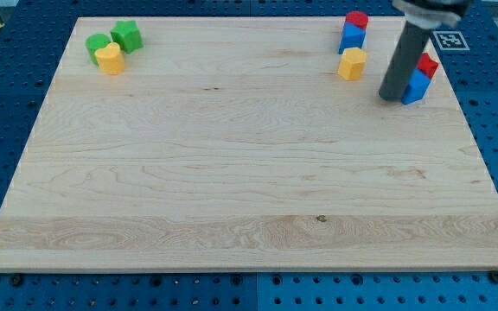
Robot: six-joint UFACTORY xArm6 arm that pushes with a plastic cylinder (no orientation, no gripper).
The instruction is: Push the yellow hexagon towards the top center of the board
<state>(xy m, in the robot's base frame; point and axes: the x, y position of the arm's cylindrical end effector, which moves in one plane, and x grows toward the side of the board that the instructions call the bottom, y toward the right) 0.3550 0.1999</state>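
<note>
Wooden board [249, 190] lies bare near the view's bottom. Farther up at the right, my tip [391, 96] rests just right of the yellow hexagon [352, 64], apart from it, touching a blue block [417, 87] under a red one [427, 65]. No pincer here, just a rod. Approach step, I judge; next calls for a leftward push. Yellow and green blocks sit far left.

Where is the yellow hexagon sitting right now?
The yellow hexagon sits near the board's top right, just below a blue block, with my tip to its right.
</note>
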